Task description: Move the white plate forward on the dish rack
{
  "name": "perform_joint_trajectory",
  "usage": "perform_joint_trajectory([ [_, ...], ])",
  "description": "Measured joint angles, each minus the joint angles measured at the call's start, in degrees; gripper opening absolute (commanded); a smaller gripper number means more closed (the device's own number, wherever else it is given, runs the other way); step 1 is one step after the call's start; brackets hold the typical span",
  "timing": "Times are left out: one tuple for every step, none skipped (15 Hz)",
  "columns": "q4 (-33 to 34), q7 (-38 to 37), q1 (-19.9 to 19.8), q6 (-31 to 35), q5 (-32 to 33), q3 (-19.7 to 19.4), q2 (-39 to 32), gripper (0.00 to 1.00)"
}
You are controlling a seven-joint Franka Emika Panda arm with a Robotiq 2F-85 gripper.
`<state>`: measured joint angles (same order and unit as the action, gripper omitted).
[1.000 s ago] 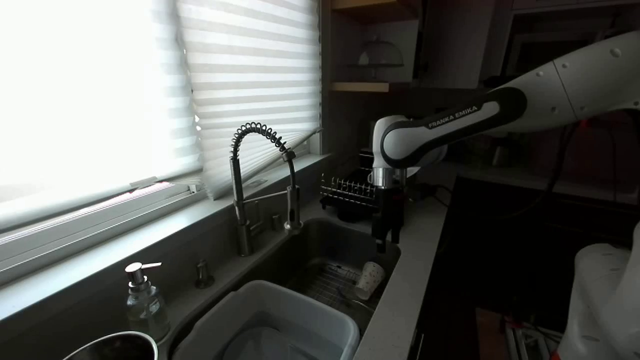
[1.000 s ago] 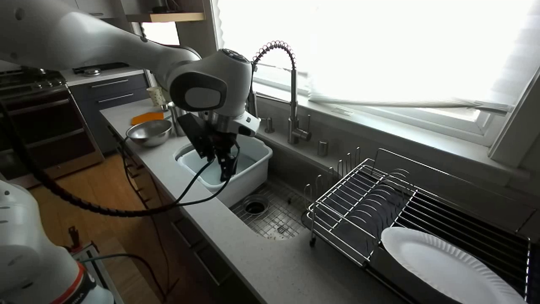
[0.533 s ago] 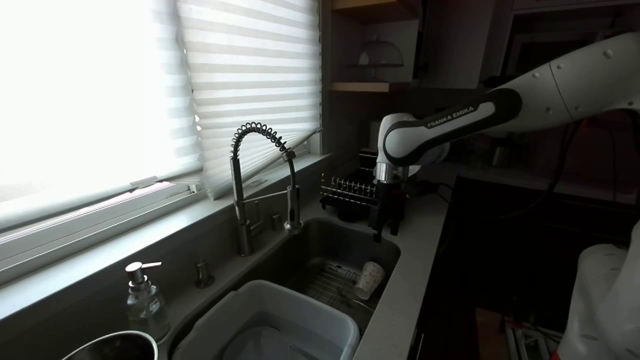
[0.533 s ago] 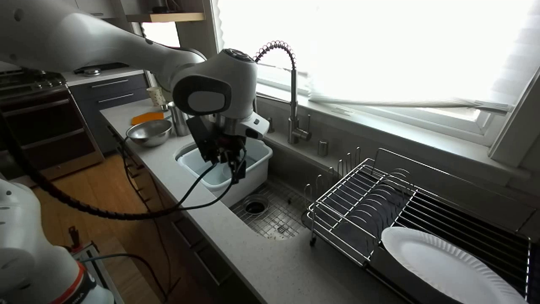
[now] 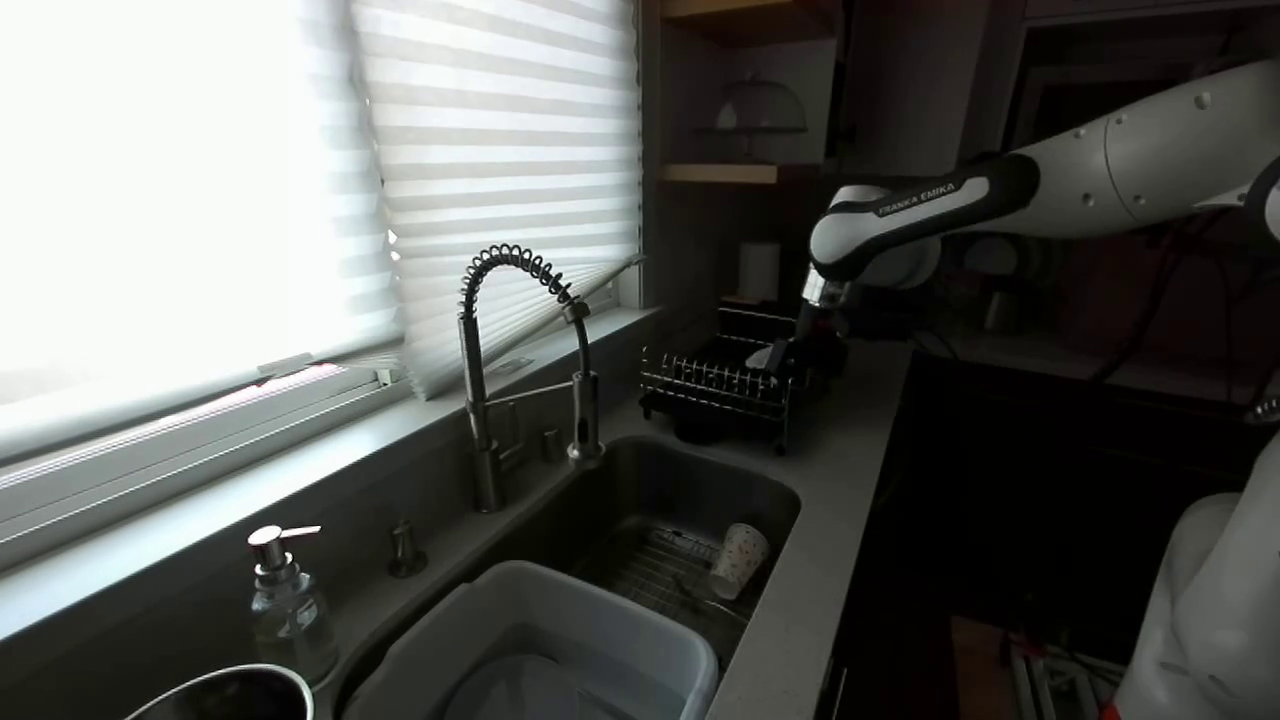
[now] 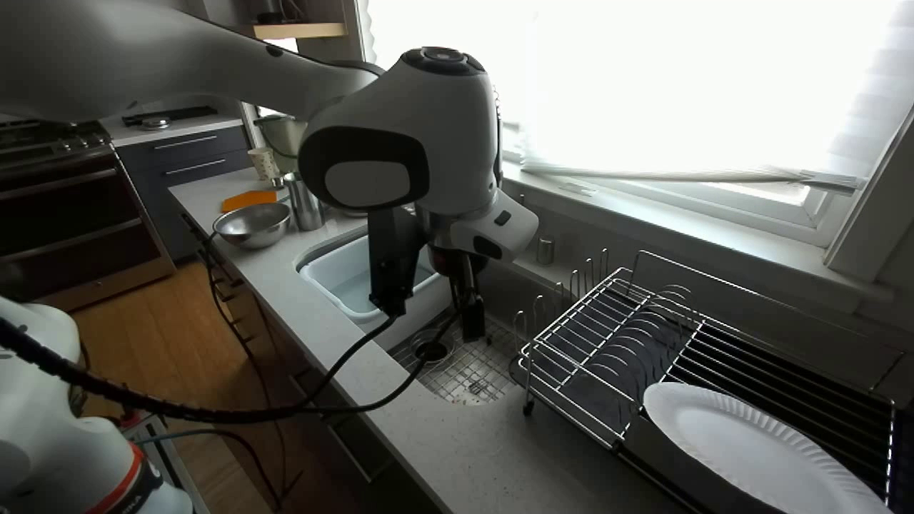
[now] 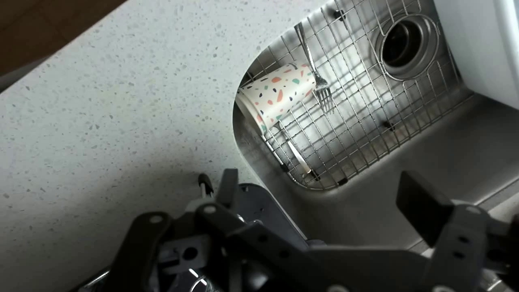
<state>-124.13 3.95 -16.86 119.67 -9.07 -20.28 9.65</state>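
Observation:
The white plate [image 6: 757,446] is thin and round with a ridged rim. It rests tilted at the near right end of the dish rack [image 6: 607,350] in an exterior view. In an exterior view only a small white piece [image 5: 761,357] of it shows behind the gripper on the rack [image 5: 705,383]. My gripper [image 6: 471,321] is above the sink's end, beside the rack's pronged end and apart from the plate. In the wrist view the gripper [image 7: 324,196] is open with nothing between its fingers. The rack's wires [image 7: 196,278] show at the bottom left there; the plate is out of that view.
A patterned cup [image 7: 279,91] and a fork [image 7: 320,83] lie in the sink. A white tub [image 5: 640,630] fills the sink's other part. A tall spring faucet [image 5: 478,400], a soap bottle [image 5: 295,620] and a metal bowl [image 6: 253,225] stand around it. A cable [image 6: 235,412] hangs from the arm.
The arm has risen and moved toward the dish rack, away from the tub. The gripper has tilted. The plate and the rack have not moved.

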Motion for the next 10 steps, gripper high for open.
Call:
perform_joint_trajectory([
  [-0.09, 0.00, 0.07, 0.00, 0.00, 0.24, -0.06, 1.00],
  [-0.21, -0.02, 0.20, 0.00, 0.00, 0.53, -0.13, 1.00],
  [-0.29, -0.05, 0.28, 0.00, 0.00, 0.77, -0.19, 1.00],
  [-0.32, -0.05, 0.31, 0.00, 0.00, 0.86, -0.23, 1.00],
  [-0.32, -0.05, 0.30, 0.01, 0.00, 0.86, -0.24, 1.00],
  [-0.30, -0.05, 0.30, 0.01, 0.00, 0.88, -0.24, 1.00],
  [-0.16, -0.18, 0.21, 0.14, 0.00, 0.88, -0.24, 1.00],
  [0.35, -0.46, -0.04, 0.43, 0.07, 0.76, -0.23, 1.00],
  [1.25, -0.64, -0.46, 0.68, 0.14, 0.52, -0.20, 1.00],
  [2.46, -0.88, -1.07, 1.23, 0.44, 0.14, -0.08, 1.00],
])
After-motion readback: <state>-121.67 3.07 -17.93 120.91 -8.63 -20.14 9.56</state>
